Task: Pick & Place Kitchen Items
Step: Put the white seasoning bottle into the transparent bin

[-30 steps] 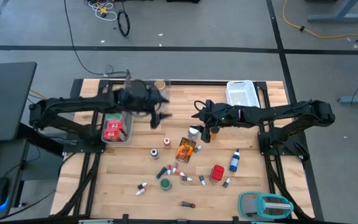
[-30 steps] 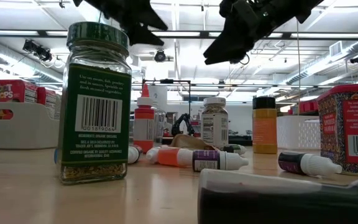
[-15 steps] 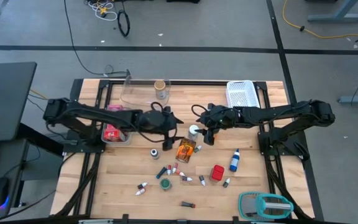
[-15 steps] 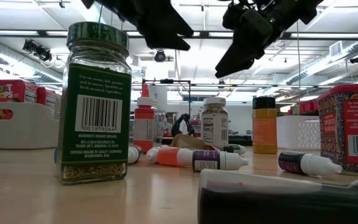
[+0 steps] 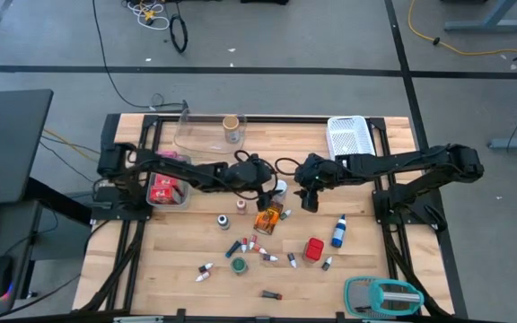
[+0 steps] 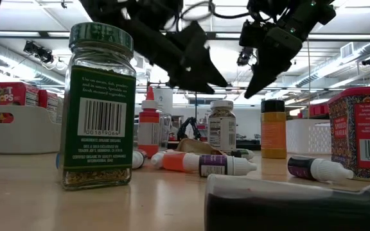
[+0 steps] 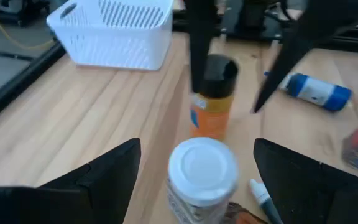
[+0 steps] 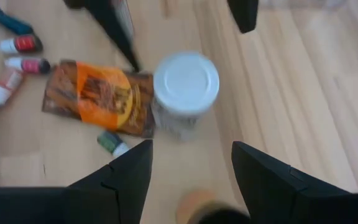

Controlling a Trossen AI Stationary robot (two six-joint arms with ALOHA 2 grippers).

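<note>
A short jar with a white lid [image 7: 202,171] [image 8: 185,93] [image 5: 279,188] stands upright on the wooden table near its middle. My left gripper [image 5: 269,184] [image 6: 201,70] comes in low from the left. It is open, one finger on each side of the jar and short of it, touching nothing. My right gripper [image 5: 309,201] [image 6: 262,70] hangs open on the jar's right side, tilted down. An orange jar with a black lid [image 7: 213,99] stands just to the right of the white-lidded jar. An orange packet [image 8: 101,99] [image 5: 267,217] lies flat beside it.
A grey bin with red boxes [image 5: 167,187] sits at the left, a clear tray [image 5: 206,133] at the back and a white mesh basket [image 5: 349,135] at the back right. Vials, a green-lidded jar [image 6: 98,106], a red box [image 5: 314,248] and a blue bottle [image 5: 338,231] lie nearer. A teal gadget [image 5: 380,294] sits front right.
My left gripper has swung from beside the clear tray toward the table's right and down, arriving at the white-lidded jar, still open. My right gripper has tipped its fingers further down and sunk a little above the jars.
</note>
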